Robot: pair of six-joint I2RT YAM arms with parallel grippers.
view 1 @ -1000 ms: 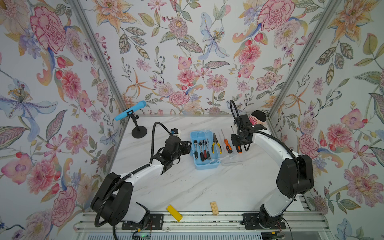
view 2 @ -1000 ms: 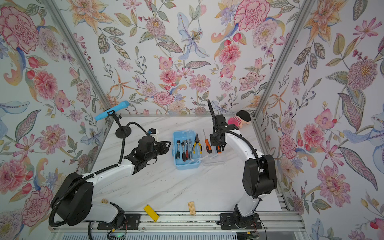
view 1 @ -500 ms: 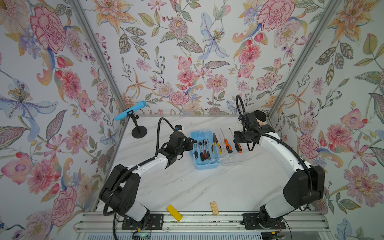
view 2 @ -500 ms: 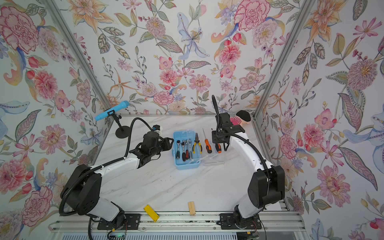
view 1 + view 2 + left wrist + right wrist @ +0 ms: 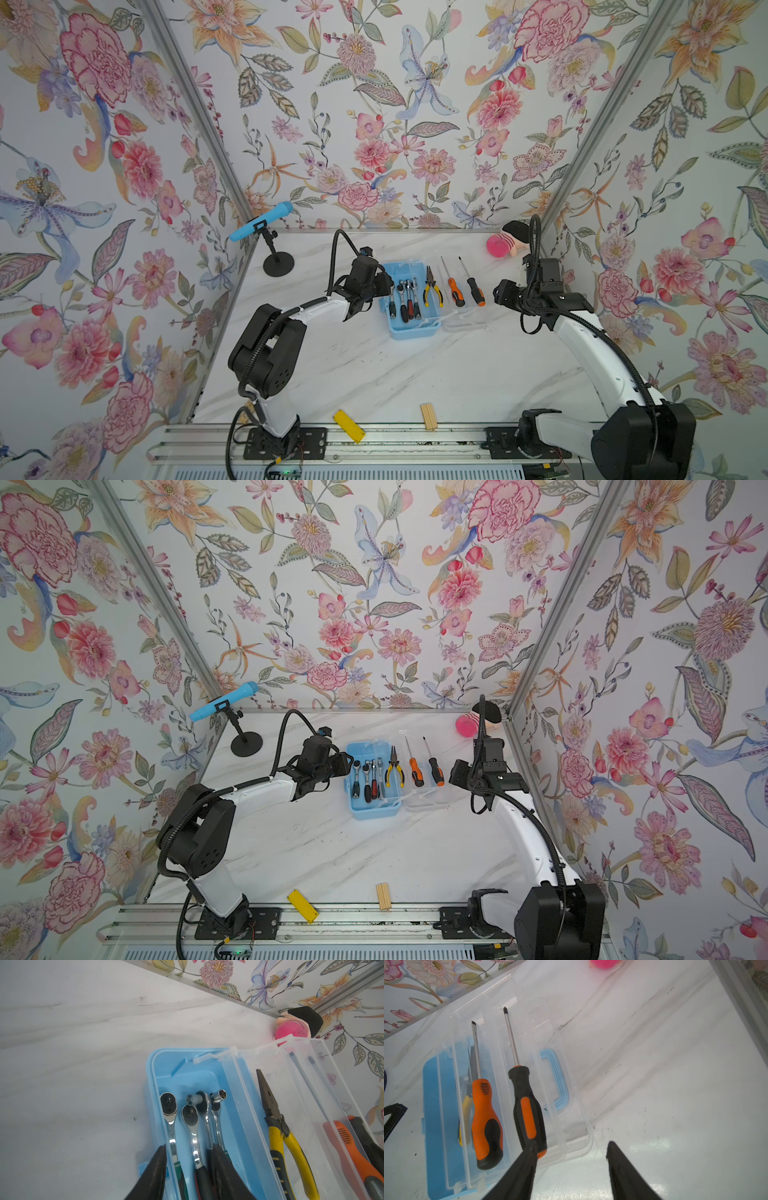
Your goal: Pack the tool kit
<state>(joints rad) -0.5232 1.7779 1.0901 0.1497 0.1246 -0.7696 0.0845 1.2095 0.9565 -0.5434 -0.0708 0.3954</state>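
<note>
The tool kit's light-blue box lies open mid-table, its clear lid folded out to the right. Several ratchets lie in the blue base, with the yellow-handled pliers beside them. An orange screwdriver and a black-and-orange screwdriver rest on the lid. My left gripper is open and straddles the box's left wall, one finger outside and one over the ratchet handles. My right gripper is open and empty, just right of the lid.
A blue microphone on a black stand is at the back left. A pink plush toy sits in the back right corner. A flat yellow block and a ridged wooden block lie at the front edge.
My right gripper has opened, let go of the black-and-orange screwdriver on the lid and drawn back to the right. My left gripper has moved right onto the box's left wall.
</note>
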